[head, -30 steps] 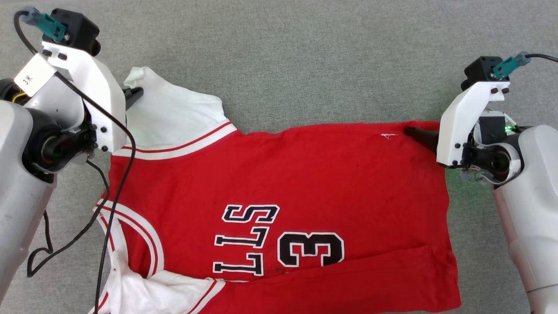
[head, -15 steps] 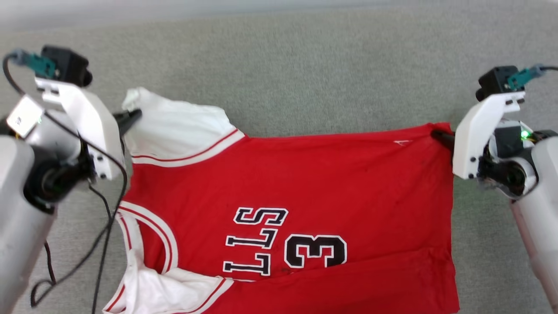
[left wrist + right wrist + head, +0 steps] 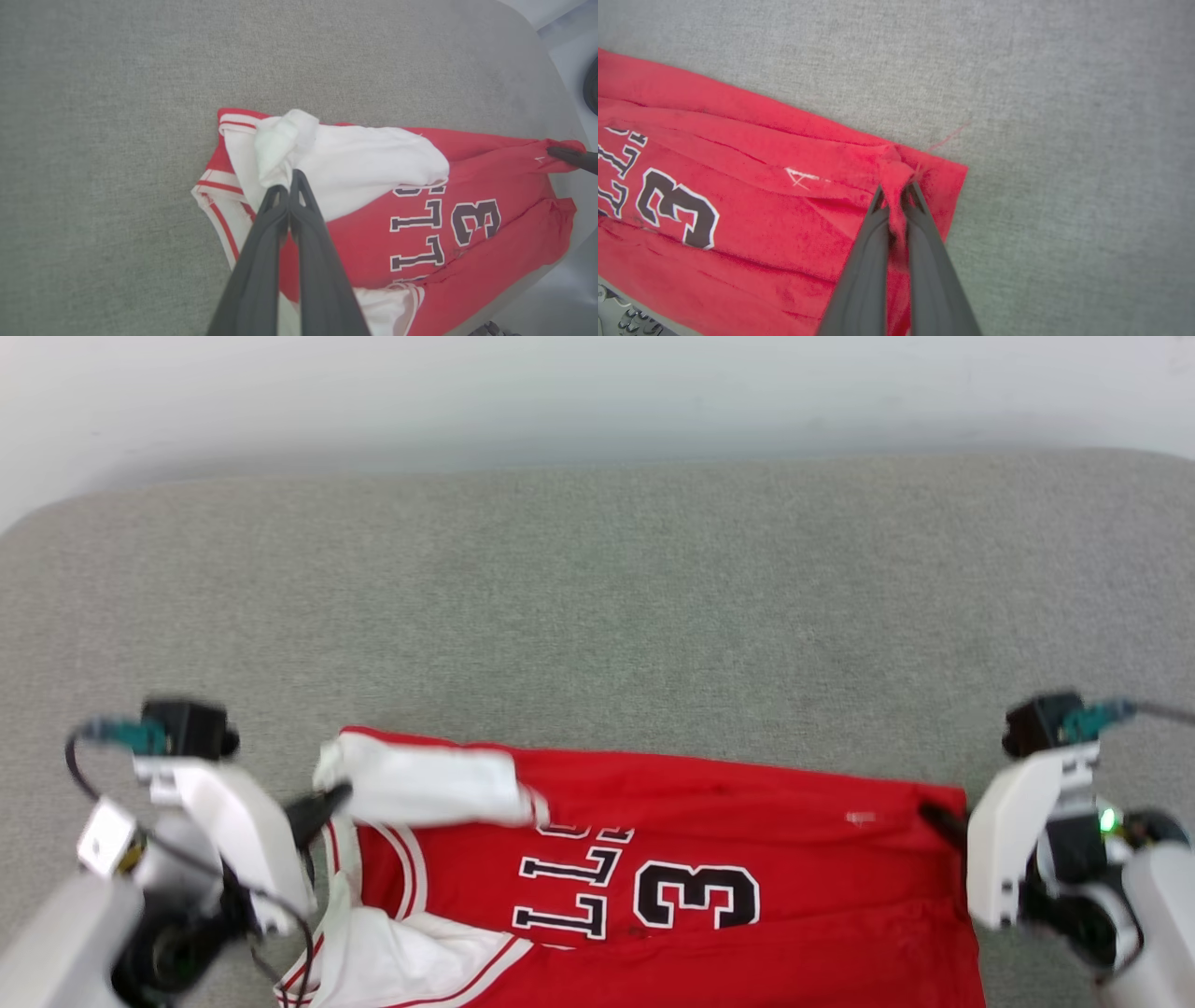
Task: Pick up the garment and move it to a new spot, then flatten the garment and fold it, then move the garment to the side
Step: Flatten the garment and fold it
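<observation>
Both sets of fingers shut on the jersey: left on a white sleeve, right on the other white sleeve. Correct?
No. The right fingers are shut on a red corner of the jersey, not a white sleeve; the right wrist view shows it. The left fingers are shut on the white sleeve, as stated.

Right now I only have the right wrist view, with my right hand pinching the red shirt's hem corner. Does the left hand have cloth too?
Observer: Yes. The left hand is shut on a bunch of the white sleeve of the red jersey-style T-shirt.
Operator: Where does that sleeve lie?
Observer: Drawn across the chest, hiding part of the black lettering.
Operator: Any room beyond the shirt?
Observer: Yes. In the head view the grey fabric surface runs well past the shirt to its rear edge.
</observation>
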Tool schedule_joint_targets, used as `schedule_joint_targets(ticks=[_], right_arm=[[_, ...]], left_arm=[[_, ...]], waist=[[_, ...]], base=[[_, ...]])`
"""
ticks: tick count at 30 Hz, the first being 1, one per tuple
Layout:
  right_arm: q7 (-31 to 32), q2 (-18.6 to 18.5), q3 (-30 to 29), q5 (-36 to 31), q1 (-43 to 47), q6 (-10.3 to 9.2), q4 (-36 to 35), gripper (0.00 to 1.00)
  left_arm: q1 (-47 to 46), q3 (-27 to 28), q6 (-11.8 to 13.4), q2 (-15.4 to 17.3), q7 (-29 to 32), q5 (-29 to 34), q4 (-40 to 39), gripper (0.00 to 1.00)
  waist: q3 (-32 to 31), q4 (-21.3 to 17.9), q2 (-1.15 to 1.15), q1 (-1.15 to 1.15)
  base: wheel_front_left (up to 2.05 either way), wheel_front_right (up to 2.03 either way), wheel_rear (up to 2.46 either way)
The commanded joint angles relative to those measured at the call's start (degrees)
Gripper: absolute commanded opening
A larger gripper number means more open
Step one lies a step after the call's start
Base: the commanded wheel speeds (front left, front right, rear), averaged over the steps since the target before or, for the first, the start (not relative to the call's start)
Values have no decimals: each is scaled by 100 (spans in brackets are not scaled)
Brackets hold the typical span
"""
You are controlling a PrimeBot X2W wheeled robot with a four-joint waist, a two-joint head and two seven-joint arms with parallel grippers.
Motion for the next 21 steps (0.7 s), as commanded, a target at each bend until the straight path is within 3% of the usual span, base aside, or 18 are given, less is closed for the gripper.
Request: schedule_joint_targets(ticks=[1,16,17,18,19,20,21], right_arm=[[-27,8,-49,30,271,-2,-142,0],[-314,240,-718,-60,1878,-3,-678,0],[-347,282,-726,-75,1941,-3,-656,5],[-393,337,-730,-66,1993,-3,-643,29],[-461,383,-748,-76,2037,-3,-621,84],[-517,414,-743,-106,2094,-3,-599,100],[-613,447,-758,-133,2141,-3,-581,100]], left_arm=[[301,36,56,-27,-124,-61,-51,0],[2055,145,263,-179,-773,-505,-143,0],[2099,126,259,-205,-788,-514,-125,0],[2117,141,244,-249,-869,-506,-101,0],[2136,149,247,-295,-950,-475,-45,0],[2159,125,217,-343,-1018,-445,24,29],[2180,118,184,-424,-1089,-480,84,54]], waist=[[-68,58,0,1],[-321,61,0,1],[-328,61,0,1],[-335,62,0,1],[-346,63,0,1],[-362,66,0,1],[-385,70,0,1]], base=[[0,0,0],[0,0,0],[0,0,0],[0,0,0],[0,0,0],[0,0,0],[0,0,0]])
